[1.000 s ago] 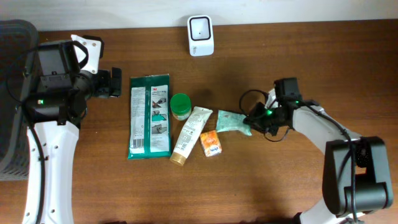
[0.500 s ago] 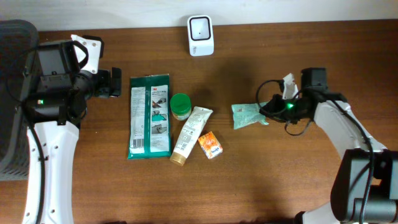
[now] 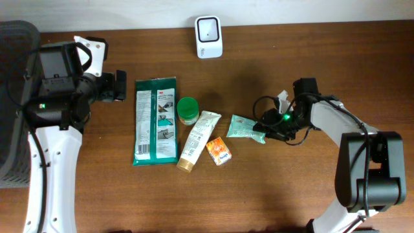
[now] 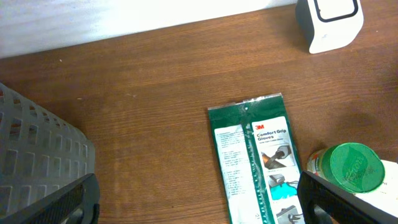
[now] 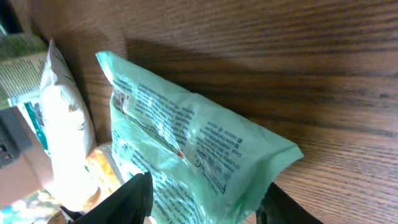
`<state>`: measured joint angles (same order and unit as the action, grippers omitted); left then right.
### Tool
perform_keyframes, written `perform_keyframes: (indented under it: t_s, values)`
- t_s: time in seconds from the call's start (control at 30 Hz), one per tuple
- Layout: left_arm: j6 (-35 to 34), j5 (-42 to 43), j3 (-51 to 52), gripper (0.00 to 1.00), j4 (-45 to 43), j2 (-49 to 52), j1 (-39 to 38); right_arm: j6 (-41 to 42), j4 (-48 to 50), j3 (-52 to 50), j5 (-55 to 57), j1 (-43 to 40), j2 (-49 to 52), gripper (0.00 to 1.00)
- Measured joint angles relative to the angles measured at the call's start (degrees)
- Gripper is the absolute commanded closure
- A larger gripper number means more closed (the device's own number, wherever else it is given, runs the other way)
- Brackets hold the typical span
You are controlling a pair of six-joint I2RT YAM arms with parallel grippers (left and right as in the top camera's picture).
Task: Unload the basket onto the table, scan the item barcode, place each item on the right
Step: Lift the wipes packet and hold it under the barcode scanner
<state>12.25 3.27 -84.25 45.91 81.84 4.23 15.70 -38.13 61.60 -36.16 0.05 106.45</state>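
The pale green packet [image 3: 244, 127] is shown flat on the bench [image 3: 291, 188], right of the other goods, its end between the right gripper's [image 3: 262, 127] half-parted jaws, with the grip impossible to tell, while the left gripper's [image 3: 120, 85] jaws are held wide and empty; a firm pinch, then a lift toward the far scanner [image 3: 209, 37], is judged to be needed next.

Take the scanner [image 3: 209, 37] as your mark. Below it to the left you have the glove pack [image 3: 156, 120], jar [image 3: 187, 110] and tube, and almost straight below it the orange packet [image 3: 219, 149]. Below it to the right lies the pouch [image 3: 243, 127], with the right gripper [image 3: 265, 124] at its outer end.
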Motion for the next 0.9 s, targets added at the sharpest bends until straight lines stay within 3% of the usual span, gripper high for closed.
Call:
perform_keyframes:
  t_s: [0.1, 0.13, 0.17, 0.3, 0.4, 0.57, 0.67, 0.8, 0.9]
  values:
    - [0.0, 0.0, 0.0, 0.01, 0.0, 0.0, 0.0, 5.0, 4.8, 0.0, 0.1, 0.9, 0.5, 0.55]
    - [0.0, 0.0, 0.0, 0.01, 0.0, 0.0, 0.0, 6.6, 7.0, 0.0, 0.2, 3.0, 2.8, 0.82]
    - [0.0, 0.0, 0.0, 0.01, 0.0, 0.0, 0.0, 6.9, 8.2, 0.5, -1.5, 4.7, 4.2, 0.96]
    - [0.0, 0.0, 0.0, 0.01, 0.0, 0.0, 0.0, 7.1, 8.7, 1.0, -5.2, 3.9, 6.0, 0.96]
    - [0.0, 0.0, 0.0, 0.01, 0.0, 0.0, 0.0, 2.3, 8.3, 0.5, -6.1, 1.9, 3.7, 0.96]
    - [0.0, 0.0, 0.0, 0.01, 0.0, 0.0, 0.0, -0.8, 4.5, 0.1, -13.7, -8.7, -27.3, 0.96]
    - [0.0, 0.0, 0.0, 0.01, 0.0, 0.0, 0.0, -0.2, -1.4, 0.2, -14.3, -13.4, -36.0, 0.96]
    - [0.0, 0.0, 0.0, 0.01, 0.0, 0.0, 0.0, 1.9, -5.0, 2.1, -12.7, -12.4, -36.3, 0.96]
    - [0.0, 0.0, 0.0, 0.01, 0.1, 0.0, 0.0, 1.8, -13.3, 22.5, 1.1, 0.3, -28.7, 0.96]
